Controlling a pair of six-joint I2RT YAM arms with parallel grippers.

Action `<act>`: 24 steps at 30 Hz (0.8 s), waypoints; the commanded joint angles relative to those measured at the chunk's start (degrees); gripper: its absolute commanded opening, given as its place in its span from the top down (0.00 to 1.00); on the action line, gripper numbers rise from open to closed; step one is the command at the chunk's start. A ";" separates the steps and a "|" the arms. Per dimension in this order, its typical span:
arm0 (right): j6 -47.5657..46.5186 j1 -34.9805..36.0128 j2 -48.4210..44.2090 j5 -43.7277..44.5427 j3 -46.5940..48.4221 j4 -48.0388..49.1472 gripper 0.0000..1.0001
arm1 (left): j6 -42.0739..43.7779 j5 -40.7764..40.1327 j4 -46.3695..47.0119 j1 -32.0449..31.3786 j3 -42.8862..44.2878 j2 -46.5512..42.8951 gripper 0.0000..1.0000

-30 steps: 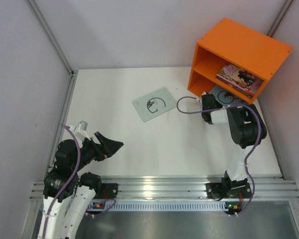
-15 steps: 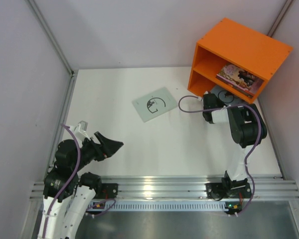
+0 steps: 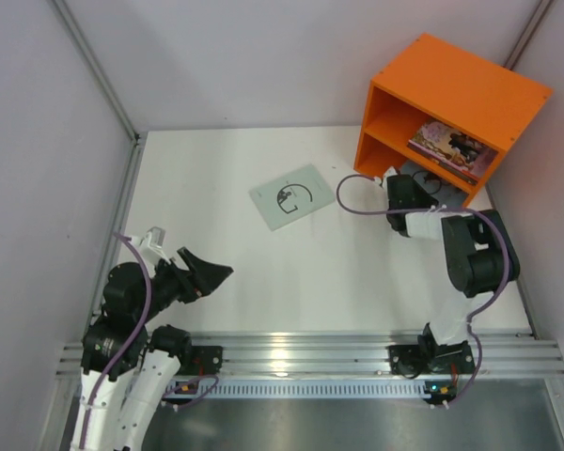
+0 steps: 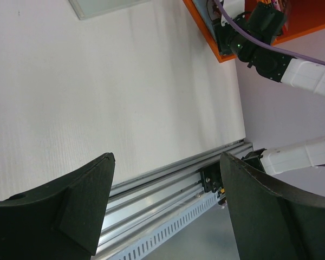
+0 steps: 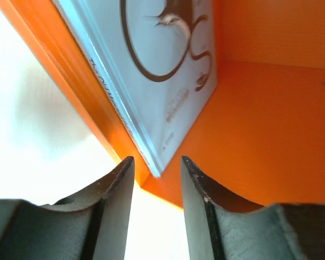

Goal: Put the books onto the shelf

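Your right fingers stand parted, clear of the light blue book dead ahead in the lower compartment of the shelf; the pale green book lies to their left on the worktop, left fingers spread, empty.

The left arm sits folded low beside its base at the near left corner, elbow tucked in, with the left gripper pointing to the right and its jaws spread wide, nothing between them. The right arm rises from its base, bends at a raised elbow on the far right and reaches forward and leftward. Its wrist is level and low, and the right gripper has its jaws a narrow gap apart, clamping nothing.
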 commanded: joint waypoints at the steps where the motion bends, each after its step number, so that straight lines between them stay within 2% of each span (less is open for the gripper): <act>1: 3.36 3.21 -7.38 -3.27 -0.80 -0.04 0.59 | 0.39 0.25 3.67 -0.26 1.47 1.81 0.16; 5: 7.22 8.91 -11.35 -1.88 0.24 -0.74 0.55 | 0.83 -1.08 4.20 -0.26 1.99 3.39 0.16; 8: 16.61 15.41 -14.69 -0.55 0.69 -0.91 0.51 | -0.14 -0.55 6.39 -0.26 1.73 4.36 0.17; 10: 29.42 19.81 -16.18 -3.08 4.37 -6.25 0.46 | 0.38 -1.42 7.62 -0.26 2.08 5.49 0.17; 11: 34.51 21.04 -16.54 -5.63 6.38 -13.33 0.43 | 1.00 -1.95 7.80 -0.26 2.60 6.20 0.17; 12: 43.88 22.88 -16.80 -9.04 9.80 -15.83 0.39 | 2.40 -3.26 7.98 -0.26 2.87 6.99 0.17; 13: 48.32 23.60 -16.54 -16.65 11.05 -17.51 0.34 | 3.02 -3.62 8.24 -0.26 2.96 9.35 0.16; 14: 51.84 24.47 -16.19 -18.38 12.80 -18.83 0.33 | 3.55 -3.63 9.55 -0.26 2.87 10.67 0.16; 15: 59.36 26.05 -15.67 -18.66 13.69 -19.37 0.31 | 4.34 -3.54 10.00 -0.26 2.96 12.34 0.17; 17: 69.39 26.50 -13.21 -22.60 15.62 -19.90 0.28 | 4.34 -4.76 11.22 -0.26 3.57 17.53 0.18; 21: 82.07 26.59 -9.08 -25.07 15.98 -15.52 0.25 | 4.87 -7.22 14.21 -0.25 3.93 22.02 0.19; 24: 84.49 26.59 -4.95 -24.29 18.51 -12.00 0.24 | 5.40 -9.34 17.02 -0.17 4.02 24.48 0.18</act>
